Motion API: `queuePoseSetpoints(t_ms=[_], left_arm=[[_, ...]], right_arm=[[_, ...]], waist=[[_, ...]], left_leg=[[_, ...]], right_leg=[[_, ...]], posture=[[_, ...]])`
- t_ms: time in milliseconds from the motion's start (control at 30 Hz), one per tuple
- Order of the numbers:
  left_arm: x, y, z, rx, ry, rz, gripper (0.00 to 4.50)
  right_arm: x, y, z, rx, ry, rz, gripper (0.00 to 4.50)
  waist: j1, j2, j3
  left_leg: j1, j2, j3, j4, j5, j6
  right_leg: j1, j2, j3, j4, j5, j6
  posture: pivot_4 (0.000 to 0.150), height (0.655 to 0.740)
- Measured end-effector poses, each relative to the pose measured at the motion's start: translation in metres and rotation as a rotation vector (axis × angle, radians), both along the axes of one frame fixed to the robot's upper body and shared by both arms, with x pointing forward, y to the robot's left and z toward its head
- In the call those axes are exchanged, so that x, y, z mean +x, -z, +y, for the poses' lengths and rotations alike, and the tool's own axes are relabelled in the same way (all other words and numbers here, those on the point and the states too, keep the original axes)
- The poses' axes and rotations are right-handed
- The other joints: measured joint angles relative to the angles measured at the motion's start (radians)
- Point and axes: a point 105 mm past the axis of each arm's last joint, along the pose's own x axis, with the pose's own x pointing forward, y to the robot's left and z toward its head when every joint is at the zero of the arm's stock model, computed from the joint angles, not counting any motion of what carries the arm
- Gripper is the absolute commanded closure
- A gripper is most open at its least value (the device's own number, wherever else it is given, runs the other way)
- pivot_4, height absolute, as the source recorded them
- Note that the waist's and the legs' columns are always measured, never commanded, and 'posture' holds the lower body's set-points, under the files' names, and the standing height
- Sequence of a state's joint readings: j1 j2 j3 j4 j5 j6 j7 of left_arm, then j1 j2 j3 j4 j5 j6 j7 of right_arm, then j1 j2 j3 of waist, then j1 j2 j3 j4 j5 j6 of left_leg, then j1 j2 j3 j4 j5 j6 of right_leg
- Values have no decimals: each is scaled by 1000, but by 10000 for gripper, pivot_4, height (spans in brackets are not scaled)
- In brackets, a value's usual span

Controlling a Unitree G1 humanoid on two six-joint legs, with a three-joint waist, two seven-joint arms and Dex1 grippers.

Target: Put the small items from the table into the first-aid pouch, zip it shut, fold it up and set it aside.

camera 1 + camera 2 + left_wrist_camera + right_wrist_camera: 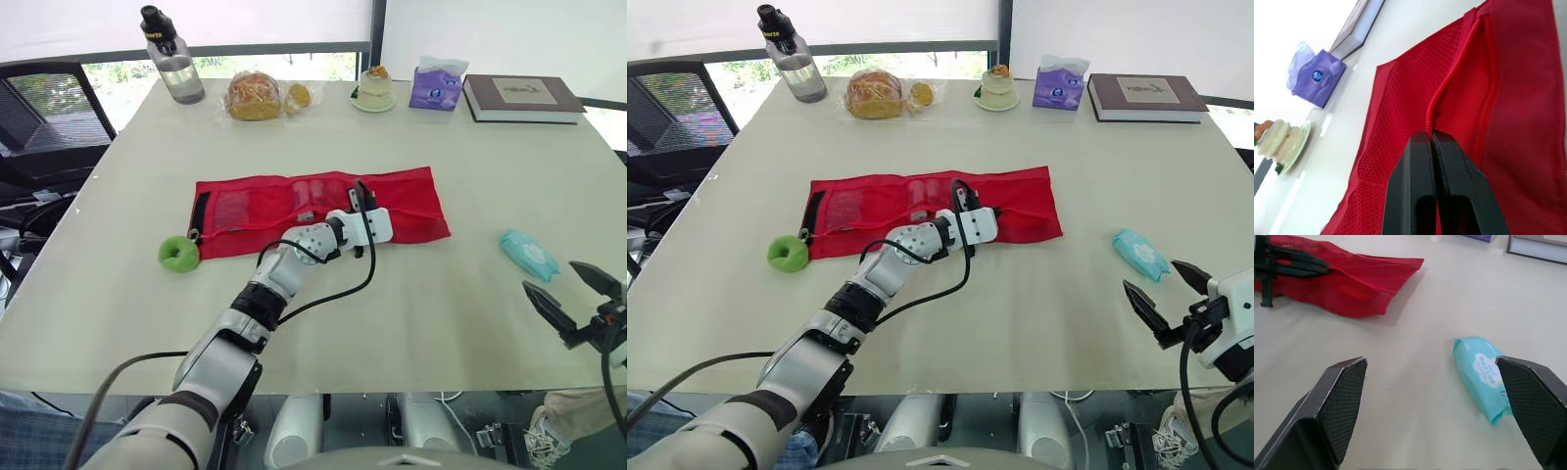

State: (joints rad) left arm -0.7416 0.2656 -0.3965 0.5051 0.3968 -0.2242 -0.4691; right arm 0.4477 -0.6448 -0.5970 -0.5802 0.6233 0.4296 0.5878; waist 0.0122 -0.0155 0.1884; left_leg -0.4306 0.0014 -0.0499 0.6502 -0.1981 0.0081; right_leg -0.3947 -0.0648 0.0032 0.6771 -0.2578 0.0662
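The red pouch (pixel 411 211), spread flat mid-table, is pinched at its zipper (pixel 1433 104) by the closed left gripper (pixel 1430 139), while the wipes pack (pixel 529 254), beside the wide-open, empty right gripper (pixel 1431 362), and the green roll (pixel 179 254) are not yet packed.

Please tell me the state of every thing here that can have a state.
first-aid pouch: unfolded, flat on the table
left gripper: shut on the pouch's zipper
right gripper: open, empty
wipes pack: on the table, outside the pouch
green roll: on the table, outside the pouch
water bottle: upright, capped
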Motion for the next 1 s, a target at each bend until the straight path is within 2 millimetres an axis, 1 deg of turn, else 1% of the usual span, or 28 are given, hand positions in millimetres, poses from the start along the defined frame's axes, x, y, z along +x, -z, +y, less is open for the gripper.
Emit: queuePoseSetpoints(t_ms=[67, 167, 267, 333, 433, 533, 600, 667, 800, 1000], left_arm=[[0, -2, 3, 2, -4, -5, 44590], [0, -2, 6, 6, -16, -2, 44590], [-1, 4, 10, 10, -27, 13, 44590], [-2, 6, 12, 10, -39, 20, 44590], [-1, 5, 16, 6, -56, 17, 44590], [-1, 8, 19, 2, -74, 24, 44590], [-1, 7, 18, 1, -74, 21, 44590], [-1, 7, 18, 1, -74, 20, 44590], [-1, 7, 19, -4, -84, 24, 44590], [-3, 6, 23, -11, -101, 26, 44590]], right_arm=[[3, 3, -11, -21, 11, 20, 0], [3, 6, -20, -42, -23, 63, 0], [-1, -6, -36, -69, -29, 59, 0], [-9, -13, -43, -87, -55, 59, 0], [-14, -17, -49, -108, -67, 57, 0], [-12, -20, -52, -109, -57, 47, 0], [-7, -22, -50, -115, -57, 36, 0], [1, -20, -47, -137, -56, 36, 0], [19, -6, -38, -169, -50, 76, 0], [47, 14, -37, -157, -10, 127, 0]], waist=[[1, 0, 0], [-1, 0, 0], [0, 0, 0], [0, 0, 0], [0, 0, 0], [-4, 0, 0], [-3, 1, 0], [-3, 0, 0], [-2, 1, 0], [-2, 1, 0]], left_leg=[[0, 0, 0, 0, 0, 0], [0, 0, 0, 0, 0, 0], [0, 0, 0, 0, 0, 0], [0, 0, 0, 0, 0, 0], [0, 0, 0, 0, 0, 0], [1, 0, 1, 0, 0, 0], [1, 0, 1, 0, 0, 0], [0, 0, 1, 0, 0, 0], [0, 0, 1, 0, 0, 0], [0, 0, 1, 0, 0, 0]], right_leg=[[0, 0, 0, 0, 0, 0], [0, 0, 0, 0, 0, 0], [0, 0, 0, 0, 0, 0], [0, 0, 0, 0, 0, 0], [0, 0, 0, 0, 0, 1], [0, 0, 1, 0, 0, 1], [0, 0, 1, 0, 0, 0], [0, 0, 1, 0, 0, 0], [0, 0, 1, 0, 0, 0], [0, 0, 1, 0, 0, 0]], posture=[[1500, 7332], [1500, 7332], [1500, 7332], [1500, 7332], [1500, 7332], [1500, 7332], [1500, 7332], [1500, 7332], [1500, 7332], [1500, 7332]])
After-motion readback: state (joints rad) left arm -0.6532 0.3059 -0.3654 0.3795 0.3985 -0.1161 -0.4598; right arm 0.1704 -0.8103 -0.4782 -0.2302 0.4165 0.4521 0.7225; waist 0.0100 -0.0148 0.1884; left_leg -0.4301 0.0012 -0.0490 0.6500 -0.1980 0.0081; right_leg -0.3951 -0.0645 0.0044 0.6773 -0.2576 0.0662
